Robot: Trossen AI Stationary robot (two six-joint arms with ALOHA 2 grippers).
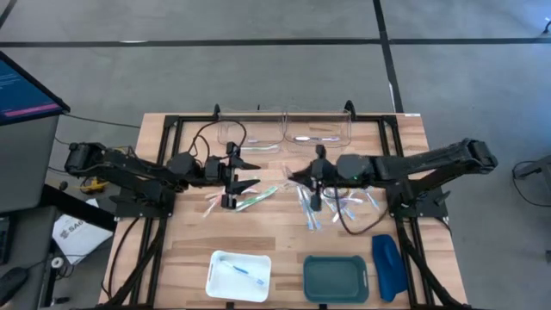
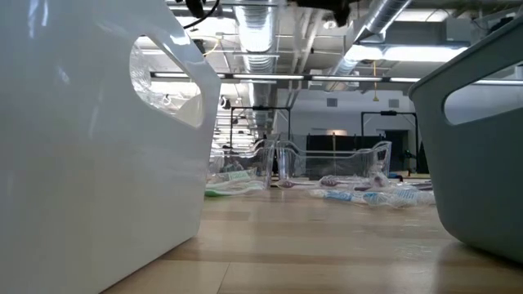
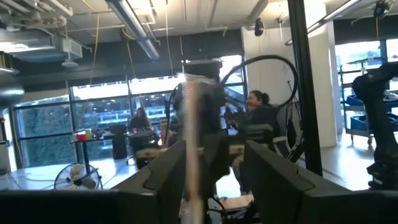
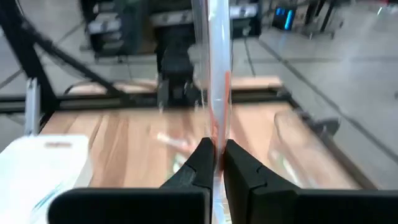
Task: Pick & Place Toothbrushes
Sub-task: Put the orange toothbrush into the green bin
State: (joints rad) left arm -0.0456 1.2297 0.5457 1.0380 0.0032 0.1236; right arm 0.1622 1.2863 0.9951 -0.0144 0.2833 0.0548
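i'm seeing loose toothbrushes (image 1: 320, 205) lying mid-worktop (image 1: 172, 250), a white tray (image 1: 239, 275) and teal tray (image 1: 336, 279) near me. my right gripper (image 4: 216, 152) is pinching a clear-wrapped toothbrush (image 4: 217, 74); left gripper (image 3: 214, 163) fingers are standing parted with nothing between them.

Two bins (image 1: 239, 274), two clear containers (image 1: 315, 127)
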